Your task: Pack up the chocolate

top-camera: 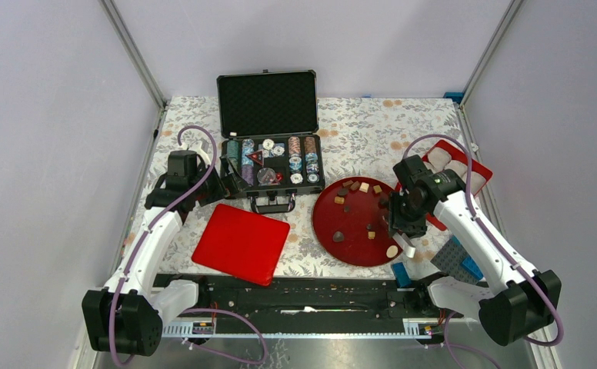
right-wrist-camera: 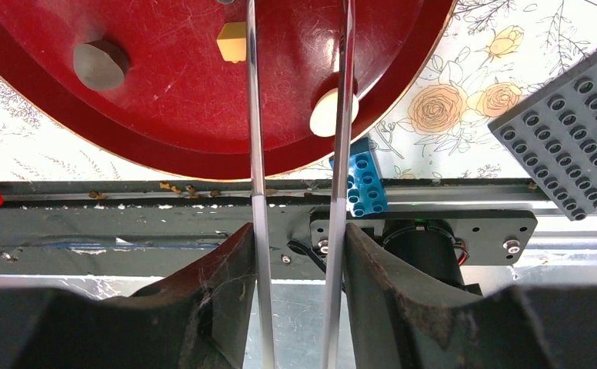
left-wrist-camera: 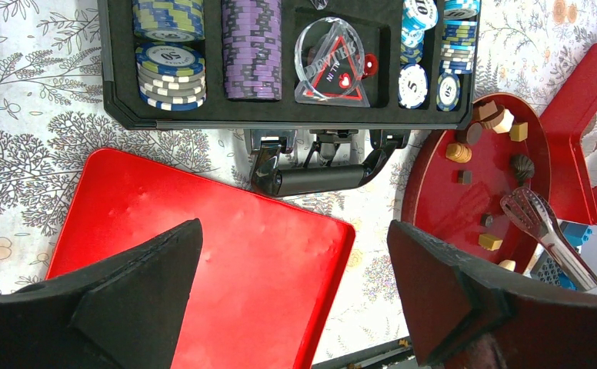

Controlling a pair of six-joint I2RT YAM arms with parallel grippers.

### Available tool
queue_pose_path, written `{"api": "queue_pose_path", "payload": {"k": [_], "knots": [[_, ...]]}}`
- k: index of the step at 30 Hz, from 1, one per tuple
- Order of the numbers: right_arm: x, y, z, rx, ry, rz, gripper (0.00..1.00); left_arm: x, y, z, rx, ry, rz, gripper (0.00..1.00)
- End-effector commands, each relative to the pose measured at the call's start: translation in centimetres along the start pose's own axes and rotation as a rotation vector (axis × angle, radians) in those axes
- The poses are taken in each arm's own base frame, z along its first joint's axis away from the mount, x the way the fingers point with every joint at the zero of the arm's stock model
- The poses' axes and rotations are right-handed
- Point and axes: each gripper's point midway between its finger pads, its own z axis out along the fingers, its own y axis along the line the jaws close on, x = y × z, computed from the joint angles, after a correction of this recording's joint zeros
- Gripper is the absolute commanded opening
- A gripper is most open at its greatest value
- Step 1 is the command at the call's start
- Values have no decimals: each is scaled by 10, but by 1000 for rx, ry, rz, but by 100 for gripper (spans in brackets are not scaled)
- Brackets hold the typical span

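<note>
chocolate (top-camera: 338, 236) lies in small bits spread over the round red plate (top-camera: 334, 254), in front of the right arm. there are dark bits, tan blocks and a cream piece (right-wrist-camera: 328, 115) close to the plate's near edge. none of it looks to be in the red box (left-wrist-camera: 568, 131) with the white paper cups, which sits just beside the plate on the far right. the right gripper (right-wrist-camera: 299, 238) is pinching a pair of metal tongs (right-wrist-camera: 255, 154) by the two long arms. the arms stand a little apart, and i cannot see any bit between the tips. the left gripper (left-wrist-camera: 294, 231) is spread wide and holds nothing. it hangs over the flat red lid (left-wrist-camera: 203, 254). i think each bit is very light and hard on the outside, but it could chip or get dents if it is squeezed too hard. the metal tips are smooth, so a bit could slip or pop out. the round ones may also roll away when touched. the best way, i think, is to put the tips on two sides of one bit, low down and across its middle. then squeeze softly, just enough to lift. the blocks have flat sides, so they should be the easy ones to hold.
</note>
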Motion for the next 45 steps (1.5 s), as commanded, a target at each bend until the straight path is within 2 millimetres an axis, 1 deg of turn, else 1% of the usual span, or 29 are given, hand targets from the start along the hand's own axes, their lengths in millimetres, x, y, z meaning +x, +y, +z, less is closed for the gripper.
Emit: {"api": "queue_pose_path", "payload": {"k": [1, 6, 11, 15, 19, 20, 23, 25, 28, 29, 31, 37, 39, 41, 44, 45], "knots": [[-2, 0, 3, 17, -11, -15, 48, -17, -11, -4, 31, -55, 24, 99], [-1, -1, 1, 23, -16, -15, 41, -16, -10, -4, 27, -55, 23, 99], [-4, -2, -6, 29, -40, -12, 26, -16, -11, -4, 28, -56, 26, 99], [-10, 0, -15, 13, -75, -9, 18, -15, -10, -4, 26, -56, 24, 99], [-23, 10, -28, -32, -133, -2, 2, -16, -10, -4, 25, -57, 25, 99], [-27, 13, -32, -46, -149, 4, 0, -17, -10, -4, 25, -58, 25, 99], [-40, 21, -44, -76, -200, 9, 0, -17, -10, -4, 25, -56, 26, 99], [-51, 21, -50, -61, -241, 11, 0, -17, -11, -4, 25, -58, 27, 99], [-72, 15, -62, -17, -320, 25, 0, -18, -10, -5, 23, -62, 30, 99], [-80, 12, -66, -3, -347, 30, 0, -18, -10, -5, 22, -63, 30, 99], [-95, 0, -68, 28, -378, 63, 0, -17, -10, -5, 22, -63, 31, 99], [-137, -47, -69, 78, -468, 205, 0, -16, -11, -6, 27, -59, 34, 99], [-146, -58, -63, 102, -472, 230, 0, -16, -12, -5, 31, -53, 33, 99], [-152, -68, -51, 138, -448, 237, 0, -18, -13, -4, 33, -52, 35, 99], [-159, -82, -40, 174, -435, 261, 0, -18, -12, -3, 25, -53, 36, 99], [-160, -90, -37, 181, -433, 285, 0, -18, -11, -3, 22, -54, 36, 99]]}}
